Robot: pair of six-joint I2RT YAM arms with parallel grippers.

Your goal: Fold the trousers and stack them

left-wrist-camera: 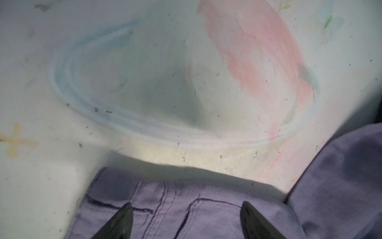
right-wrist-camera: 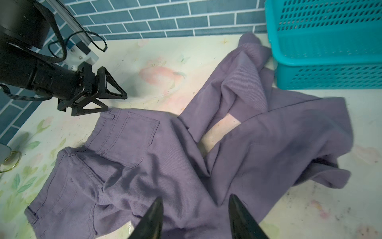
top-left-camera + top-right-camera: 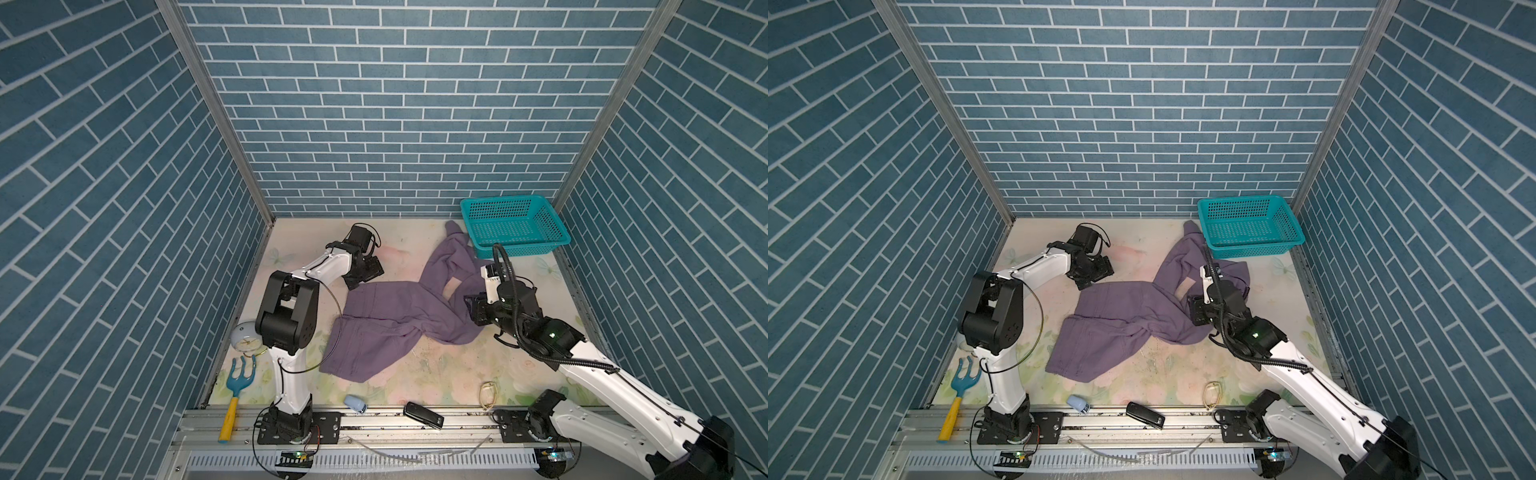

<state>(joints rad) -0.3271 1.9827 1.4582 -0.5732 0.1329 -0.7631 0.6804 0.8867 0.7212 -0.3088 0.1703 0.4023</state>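
Note:
The purple trousers (image 3: 386, 316) (image 3: 1121, 320) lie crumpled on the floral table. The waistband and back pockets face left, and the twisted legs run back towards the teal basket (image 3: 519, 247). My left gripper (image 3: 359, 282) (image 1: 186, 203) is open just above the far corner of the waistband (image 1: 206, 217), with nothing between its fingers. The right wrist view shows it too, the left gripper (image 2: 116, 101) at that corner. My right gripper (image 3: 471, 309) (image 2: 196, 196) is open, hovering over the bunched leg fabric (image 2: 165, 155) at the right side.
The teal basket (image 3: 1250, 249) (image 2: 330, 76) stands at the back right, resting on a trouser leg end. An alarm clock (image 3: 246, 338) and a blue-yellow garden fork (image 3: 237, 386) lie front left. A small pale-blue item (image 3: 355, 403), a black device (image 3: 424, 415) and a rubber band (image 3: 488, 392) lie near the front rail.

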